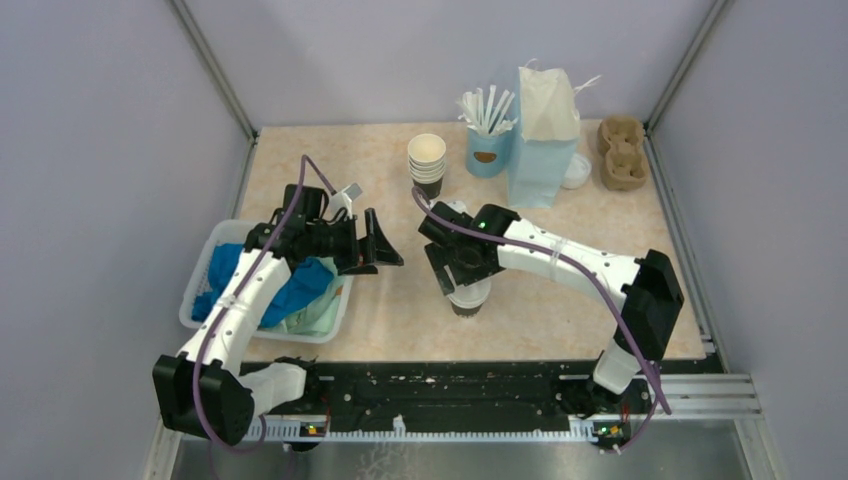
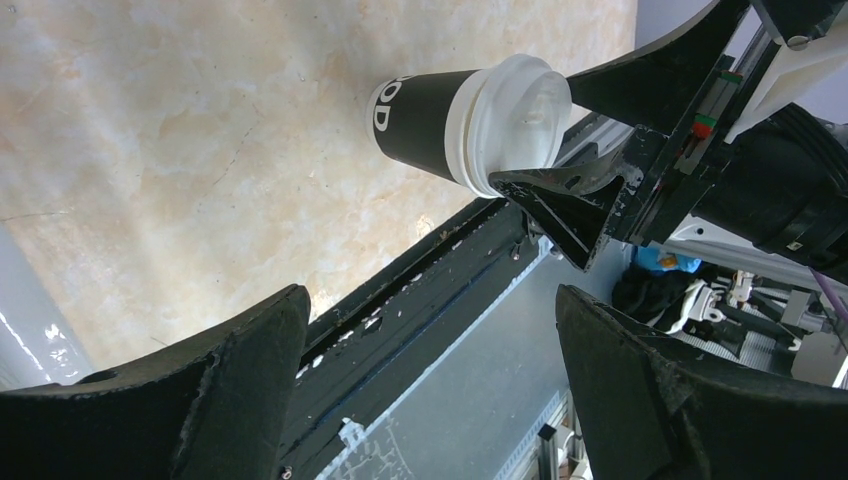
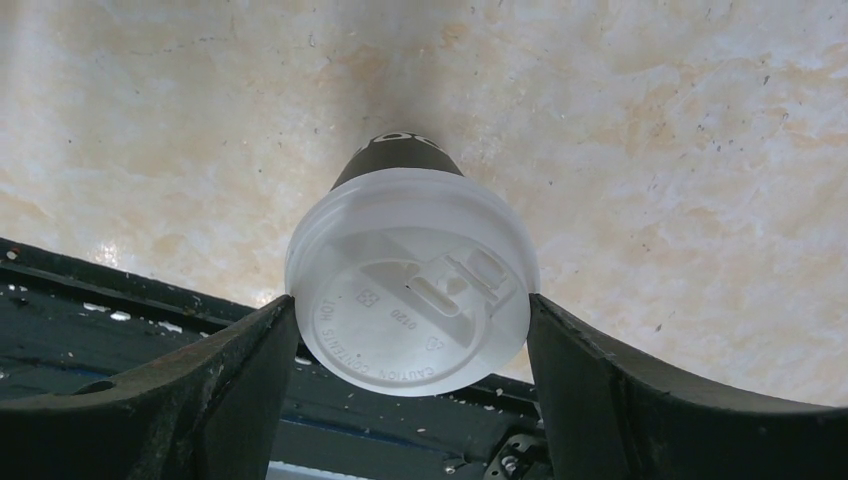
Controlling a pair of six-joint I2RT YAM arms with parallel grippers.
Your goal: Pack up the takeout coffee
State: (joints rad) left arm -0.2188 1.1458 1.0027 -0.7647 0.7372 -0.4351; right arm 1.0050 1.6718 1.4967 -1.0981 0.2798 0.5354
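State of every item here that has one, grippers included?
takeout coffee: upright on table, lidded.
right gripper: straddling its top; grip unclear.
left gripper: open, empty.
paper bag: upright.
cup carrier: empty.
lidless cups: stacked upright.

Left arm (image 1: 228, 322) and right arm (image 1: 570, 262): white link shells, black joint housings, a purple cable (image 1: 288, 212) looped along each. Left claw (image 2: 428, 390) and right claw (image 3: 410, 380) matte black, fingers (image 2: 250, 390) broad and wedge-shaped; small green light (image 1: 480, 222) on right wrist housing
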